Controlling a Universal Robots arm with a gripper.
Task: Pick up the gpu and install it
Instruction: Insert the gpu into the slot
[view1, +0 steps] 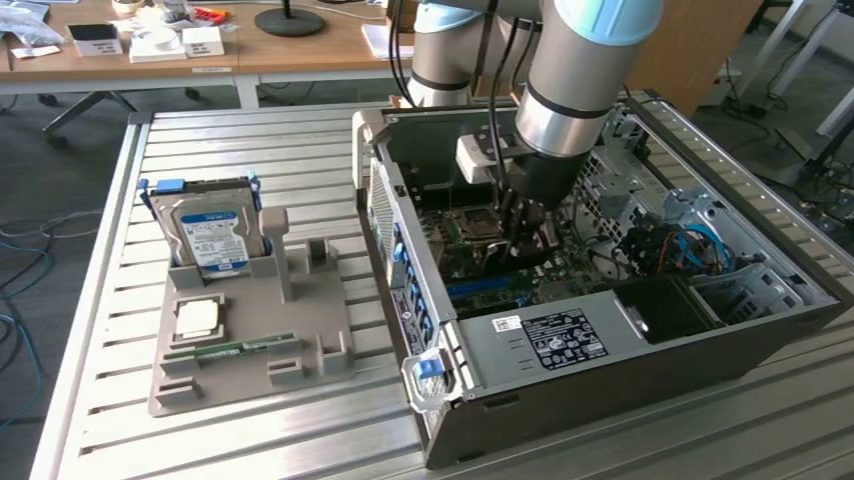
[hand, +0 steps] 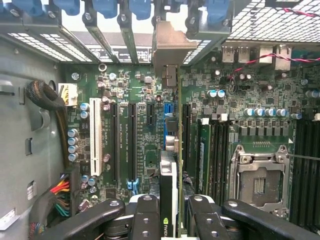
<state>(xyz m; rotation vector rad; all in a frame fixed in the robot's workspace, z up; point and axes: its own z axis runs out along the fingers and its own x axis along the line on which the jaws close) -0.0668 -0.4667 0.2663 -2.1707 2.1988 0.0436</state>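
gpu (hand: 168, 195) stands on edge inside the case (view1: 641, 350), pinched between the two fingers (hand: 145, 217) of the gripper (hand: 172, 220), over the motherboard (hand: 135, 85) slots on the case floor. its metal bracket (hand: 167, 42) meets the case's rear slot openings. whether it is seated, i cannot tell. outside the case, a hard drive (view1: 214, 235) stands in a grey tray (view1: 307, 310).

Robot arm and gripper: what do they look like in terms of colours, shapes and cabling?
The arm is built of silver-grey cylindrical segments with a pale blue joint cap. Black cables run down its side, and a small white box is mounted near the wrist. The gripper is black; its fingers are matte black linkage bars with round silver pins.
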